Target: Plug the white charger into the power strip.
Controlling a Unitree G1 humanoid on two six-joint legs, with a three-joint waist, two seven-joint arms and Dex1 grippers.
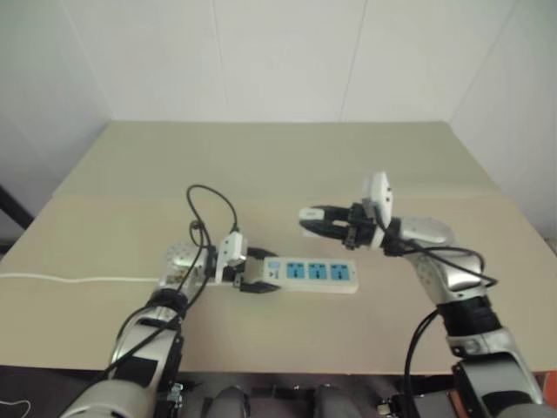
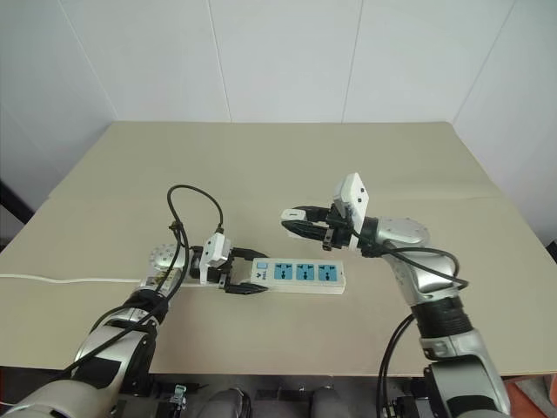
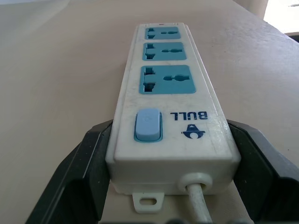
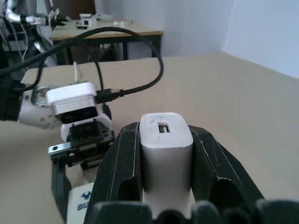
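Now left jaws clamp the power strip — right jaws clamp the white charger above it.

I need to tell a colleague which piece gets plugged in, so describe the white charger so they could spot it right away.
On the beige table, look above the power strip with its three blue sockets. There the right hand hangs, shut on the white charger. It is a small plain white block clamped between black fingers, with one small slot in its exposed end.
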